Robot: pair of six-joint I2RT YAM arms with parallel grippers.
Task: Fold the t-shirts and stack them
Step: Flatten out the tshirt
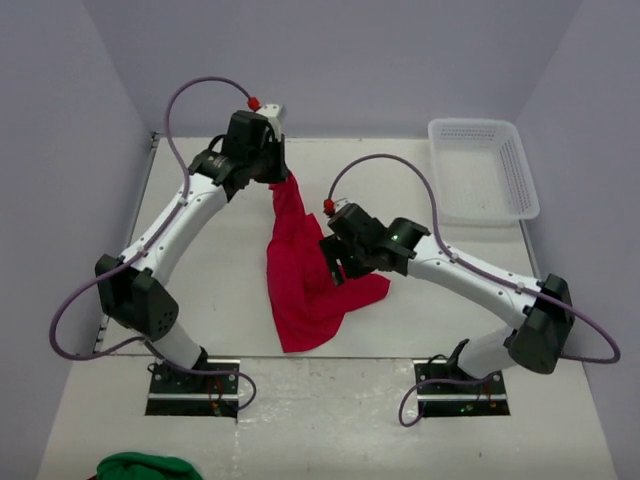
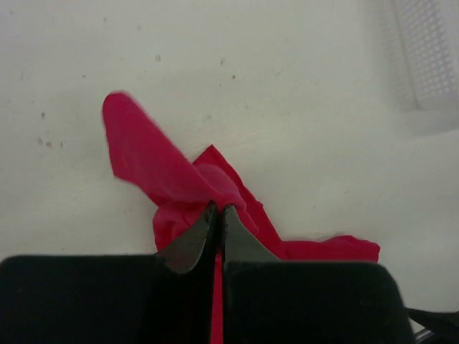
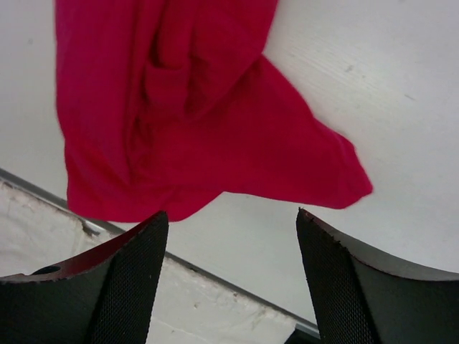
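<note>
Pinching with my left pincer [image 2: 217,215], jaws shut tight on a bunched edge of the red t-shirt [image 2: 179,183], I hold that end lifted at the far side; the rest trails down onto the middle of the table [image 1: 220,290]. My right pincer [image 3: 229,218] gapes wide at its right edge, holding nothing. The cloth looks light and limp, so I judge a hem corner the best second hold.

White arms [image 1: 185,215] – blk joints [image 1: 135,295] (purple cables [image 1: 178,105])

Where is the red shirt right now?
In the top view, the red t-shirt sits mid-table between the arms: its far end is pinched in the left gripper, its near end lies beside the open right gripper.
</note>
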